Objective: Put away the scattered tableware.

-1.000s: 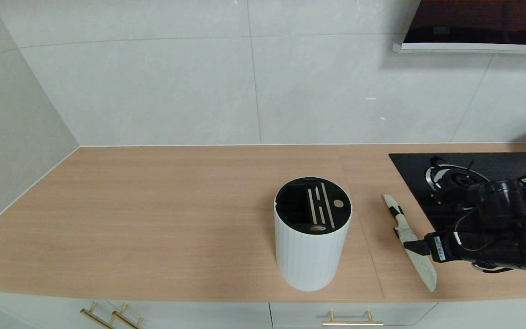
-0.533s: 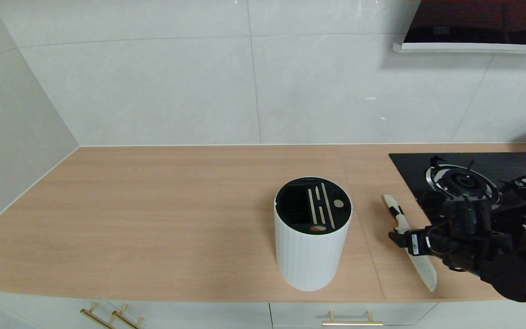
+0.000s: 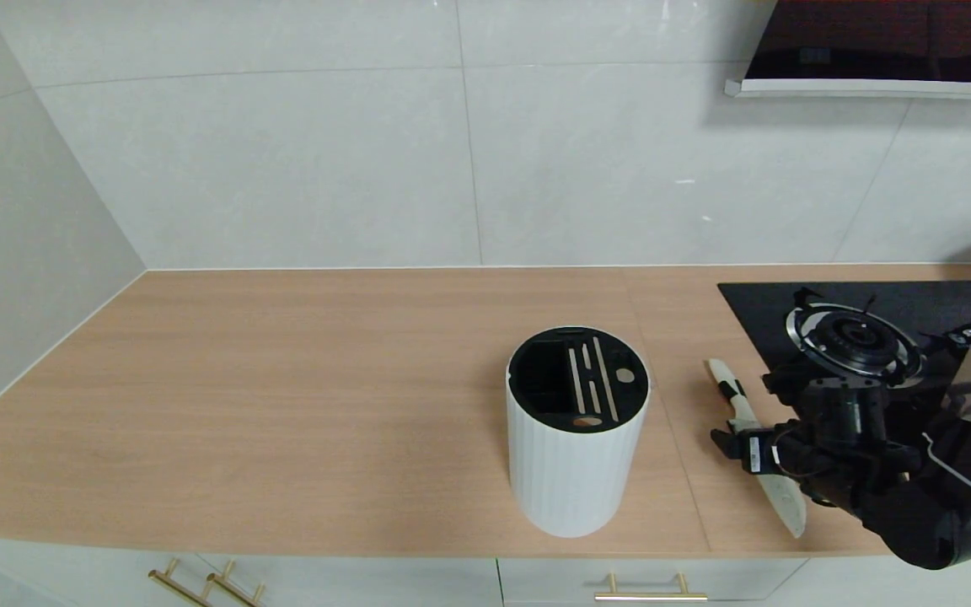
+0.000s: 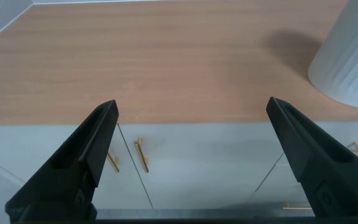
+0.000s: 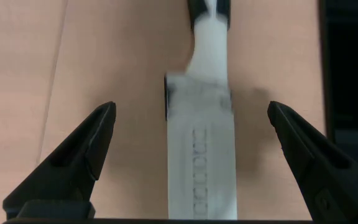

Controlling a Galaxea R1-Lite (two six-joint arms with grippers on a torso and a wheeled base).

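A white knife (image 3: 783,504) with a black-banded handle lies on the wooden counter (image 3: 283,379), between the holder and the hob. In the right wrist view its pale blade (image 5: 202,155) runs between the fingers. My right gripper (image 3: 734,440) hangs low over the knife's middle, open, one finger on each side (image 5: 190,111), not touching it. The white ribbed knife holder (image 3: 574,472) with a black slotted top stands upright left of the knife. My left gripper (image 4: 191,109) is open over the counter's front edge, nothing between its fingers; the holder (image 4: 350,56) stands off to one side.
A black gas hob (image 3: 856,337) with a ringed burner lies right of the knife. Tiled walls close the back and left. A range hood (image 3: 882,51) hangs at the upper right. Cabinet fronts with gold handles (image 4: 140,154) sit below the counter.
My right gripper has swung left and turned, going from beside the blade near the hob to straddling the knife's middle. The knife and holder have not moved.
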